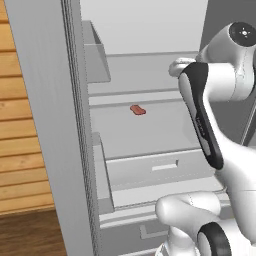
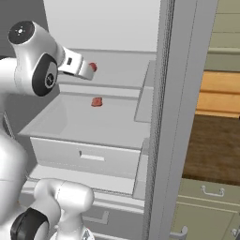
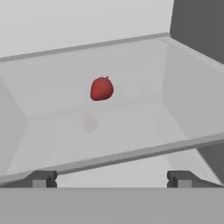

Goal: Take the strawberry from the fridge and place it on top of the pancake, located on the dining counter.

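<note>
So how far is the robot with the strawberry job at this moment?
Done: the fridge stands open. In hand: the end effector, open, points at the strawberry lying on an upper shelf, not yet touching it. Left: grasping the berry, carrying it to the pancake and placing it there.

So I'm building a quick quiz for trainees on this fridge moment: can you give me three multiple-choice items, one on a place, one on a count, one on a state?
1. Where does the strawberry lie?
A. on a fridge shelf, ahead of the gripper
B. in the lower drawer
C. on a white plate

2. How many red things lie on the fridge shelves?
A. one
B. two
C. four

3. How does the gripper stand?
A. shut on the strawberry
B. open, holding nothing
C. shut on the door handle

Answers:
1 A: the hand view shows the berry on the pale shelf beyond the fingertips.
2 B: the right base view shows the strawberry on the upper shelf and a flat pinkish-red piece one shelf lower.
3 B: the fingertips stand wide apart, the berry well clear of them.
</note>
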### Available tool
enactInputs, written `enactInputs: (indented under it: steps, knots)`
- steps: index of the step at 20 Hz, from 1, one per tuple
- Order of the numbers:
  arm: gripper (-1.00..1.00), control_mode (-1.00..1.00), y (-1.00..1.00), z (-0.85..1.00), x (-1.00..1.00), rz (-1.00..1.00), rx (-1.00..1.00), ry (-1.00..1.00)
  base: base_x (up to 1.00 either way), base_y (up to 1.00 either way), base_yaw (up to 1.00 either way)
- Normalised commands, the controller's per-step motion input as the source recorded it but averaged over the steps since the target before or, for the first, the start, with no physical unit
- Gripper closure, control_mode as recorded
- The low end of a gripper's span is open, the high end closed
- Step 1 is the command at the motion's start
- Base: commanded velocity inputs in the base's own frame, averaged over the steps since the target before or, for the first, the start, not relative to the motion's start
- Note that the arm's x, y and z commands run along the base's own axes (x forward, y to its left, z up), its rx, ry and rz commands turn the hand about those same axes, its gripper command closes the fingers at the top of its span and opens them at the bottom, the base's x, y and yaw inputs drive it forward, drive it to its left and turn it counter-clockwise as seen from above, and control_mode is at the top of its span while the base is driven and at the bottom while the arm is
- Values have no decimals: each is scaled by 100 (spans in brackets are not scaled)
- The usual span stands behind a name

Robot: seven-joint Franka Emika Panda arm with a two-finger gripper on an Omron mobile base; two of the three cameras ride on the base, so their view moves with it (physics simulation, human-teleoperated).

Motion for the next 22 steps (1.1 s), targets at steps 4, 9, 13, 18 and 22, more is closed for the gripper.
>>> enactInputs:
  steps: [4,9,13,18,22]
  knots:
    - [-100,-100,0,-18,43,0,0,6,0,0,0]
    - [-100,-100,1,-18,36,0,0,1,0,0,0]
    - [-100,-100,0,-4,35,0,0,-3,0,0,0]
    - [-100,-100,0,-3,46,0,0,-1,0,0,0]
    - [-100,-100,-2,0,50,0,0,0,0,0,0]
